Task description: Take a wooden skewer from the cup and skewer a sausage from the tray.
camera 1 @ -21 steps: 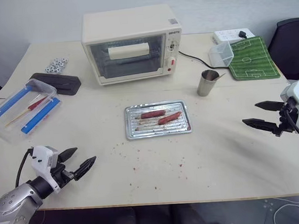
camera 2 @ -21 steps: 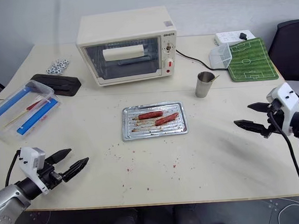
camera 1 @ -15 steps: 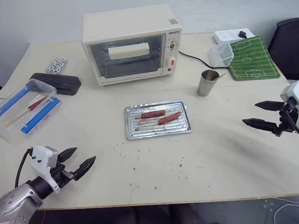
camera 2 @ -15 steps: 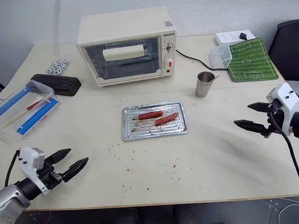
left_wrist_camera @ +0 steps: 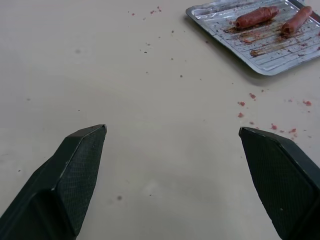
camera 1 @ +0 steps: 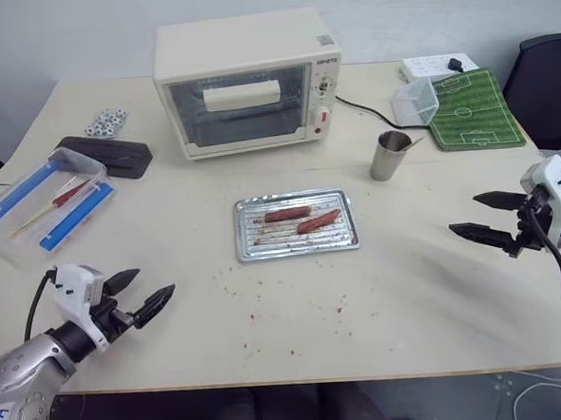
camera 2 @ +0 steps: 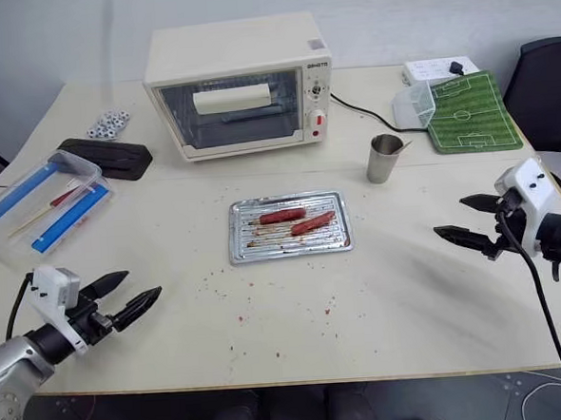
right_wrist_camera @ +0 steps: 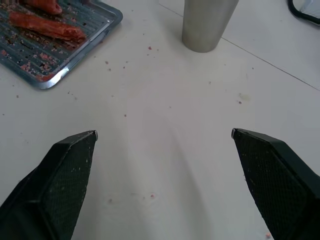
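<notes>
Jaws on both grippers stand wide apart and empty — the left gripper (camera 1: 138,290) hovers over the near-left surface (camera 1: 409,288), the right gripper (camera 1: 486,218) over its right side. Mid-surface lies the tray (camera 1: 297,248) with the sausage (camera 1: 319,221) and its darker twin (camera 1: 286,213); the cup (camera 1: 388,156) — a wooden skewer (camera 1: 411,144) poking out — stands beyond
</notes>
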You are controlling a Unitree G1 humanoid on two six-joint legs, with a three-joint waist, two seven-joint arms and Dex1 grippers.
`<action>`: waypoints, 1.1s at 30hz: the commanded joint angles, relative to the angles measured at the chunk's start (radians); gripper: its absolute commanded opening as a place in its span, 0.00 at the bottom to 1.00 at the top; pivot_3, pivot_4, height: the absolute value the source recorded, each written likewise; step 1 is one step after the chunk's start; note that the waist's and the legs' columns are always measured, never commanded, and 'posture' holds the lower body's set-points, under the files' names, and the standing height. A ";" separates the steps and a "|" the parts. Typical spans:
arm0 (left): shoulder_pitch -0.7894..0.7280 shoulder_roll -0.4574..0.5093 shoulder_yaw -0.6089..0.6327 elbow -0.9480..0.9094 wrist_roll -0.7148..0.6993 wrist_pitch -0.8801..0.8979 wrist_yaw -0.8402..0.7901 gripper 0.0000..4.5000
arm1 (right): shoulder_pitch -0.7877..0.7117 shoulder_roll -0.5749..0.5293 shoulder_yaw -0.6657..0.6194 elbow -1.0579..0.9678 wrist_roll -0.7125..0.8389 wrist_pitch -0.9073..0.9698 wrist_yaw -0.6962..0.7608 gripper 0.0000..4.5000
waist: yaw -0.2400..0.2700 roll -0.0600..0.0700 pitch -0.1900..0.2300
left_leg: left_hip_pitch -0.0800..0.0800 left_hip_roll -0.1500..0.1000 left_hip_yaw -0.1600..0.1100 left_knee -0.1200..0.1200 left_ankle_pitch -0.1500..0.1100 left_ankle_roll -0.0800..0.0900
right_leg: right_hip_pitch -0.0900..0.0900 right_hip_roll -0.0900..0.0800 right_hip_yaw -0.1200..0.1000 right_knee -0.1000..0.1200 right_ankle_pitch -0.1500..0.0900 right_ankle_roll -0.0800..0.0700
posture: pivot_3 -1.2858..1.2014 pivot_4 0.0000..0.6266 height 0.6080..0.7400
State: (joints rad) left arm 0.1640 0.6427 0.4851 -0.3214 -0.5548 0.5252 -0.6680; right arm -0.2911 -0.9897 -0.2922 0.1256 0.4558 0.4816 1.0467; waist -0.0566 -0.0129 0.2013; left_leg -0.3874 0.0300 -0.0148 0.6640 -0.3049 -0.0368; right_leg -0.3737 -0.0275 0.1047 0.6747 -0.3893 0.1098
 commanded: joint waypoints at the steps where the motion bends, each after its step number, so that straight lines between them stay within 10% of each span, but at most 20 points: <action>1: -0.047 0.013 -0.002 0.004 -0.006 -0.025 -0.008 1.00 | -0.010 0.024 -0.044 -0.051 0.009 -0.013 -0.051 1.00 | 0.001 0.000 0.000 | 0.000 0.000 0.000 0.000 0.000 0.000 | 0.000 0.000 0.000 0.000 0.000 0.000 | 0.52 0.24 1.00; 15: -0.439 -0.094 -0.213 -0.182 -0.183 0.144 0.129 1.00 | -0.074 0.363 -0.034 -0.335 0.079 0.153 -0.479 1.00 | 0.002 -0.001 0.000 | -0.001 -0.001 -0.001 0.002 0.002 -0.003 | -0.001 0.000 -0.004 0.003 0.000 0.001 | 0.52 0.24 1.00; 23: -0.608 -0.178 -0.339 -0.092 -0.105 0.098 0.164 1.00 | -0.185 0.521 0.012 -0.262 0.019 0.115 -0.654 0.51 | -0.002 -0.001 -0.001 | -0.001 0.000 0.000 0.001 0.003 -0.006 | -0.003 0.001 -0.003 0.004 0.000 0.001 | 0.52 0.24 1.00; 33: -0.710 -0.231 -0.391 -0.045 -0.078 0.076 0.163 1.00 | -0.315 0.554 0.015 0.019 -0.081 -0.059 -0.699 0.51 | -0.004 -0.001 -0.001 | -0.002 0.000 0.001 0.001 0.004 -0.006 | -0.003 0.001 -0.003 0.004 0.001 0.001 | 0.52 0.24 1.00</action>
State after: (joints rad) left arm -0.5358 0.4127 0.0894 -0.3453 -0.6378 0.6210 -0.5041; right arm -0.5822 -0.4303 -0.2475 0.1400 0.3809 0.4670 0.3563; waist -0.0603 -0.0139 0.2007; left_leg -0.3890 0.0299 -0.0141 0.6655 -0.3011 -0.0430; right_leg -0.3765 -0.0262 0.1019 0.6784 -0.3888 0.1108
